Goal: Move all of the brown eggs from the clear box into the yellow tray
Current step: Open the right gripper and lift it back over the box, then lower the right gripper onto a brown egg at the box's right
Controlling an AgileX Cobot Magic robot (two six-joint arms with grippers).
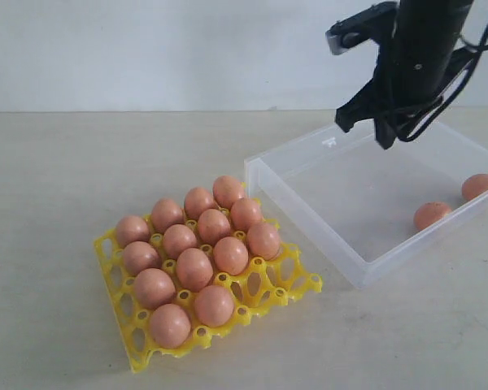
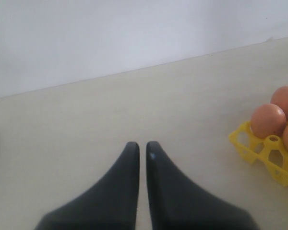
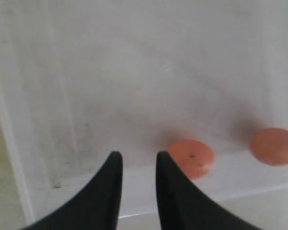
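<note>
Yellow tray (image 1: 297,283) — fourteen brown eggs (image 1: 193,268) seated. Clear box (image 1: 301,223) — two more by its near right wall. Above it, right fingers (image 3: 110,191) slightly parted, empty; left fingers (image 2: 120,191) pressed together, empty, over tabletop (image 1: 65,162).

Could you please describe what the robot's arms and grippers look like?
The right arm is black, with black cables looping beside it. Both the left gripper and right gripper have smooth, matte black jaws that curve and taper to points.
</note>
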